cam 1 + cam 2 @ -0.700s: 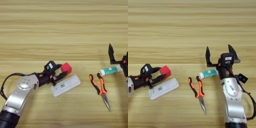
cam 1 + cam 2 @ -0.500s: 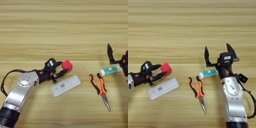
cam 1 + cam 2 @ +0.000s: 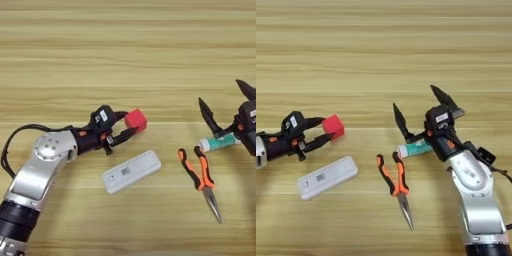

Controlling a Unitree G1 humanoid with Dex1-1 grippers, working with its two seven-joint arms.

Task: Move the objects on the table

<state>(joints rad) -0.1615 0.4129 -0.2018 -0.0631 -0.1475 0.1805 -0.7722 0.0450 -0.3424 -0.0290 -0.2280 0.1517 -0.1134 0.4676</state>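
A small red cube [image 3: 136,120] sits at the tips of my left gripper [image 3: 129,123], whose two black fingers are shut on its near-left side, left of the table's [image 3: 125,40] middle. The left arm reaches in from the lower left. On the right, my right gripper [image 3: 413,97] stands open with its fingers spread wide, pointing away from me. It hovers just behind a white and green tube [image 3: 415,148] and holds nothing.
A white flat device [image 3: 131,171] with a label lies just in front of the red cube. Orange-handled needle-nose pliers [image 3: 396,180] lie between the device and the right arm, tips toward me. The tube lies beside the pliers' handles.
My left gripper has carried the red cube away from me and slightly right, off from the white device. The right gripper has shifted left, over the tube. Device, pliers and tube stayed put.
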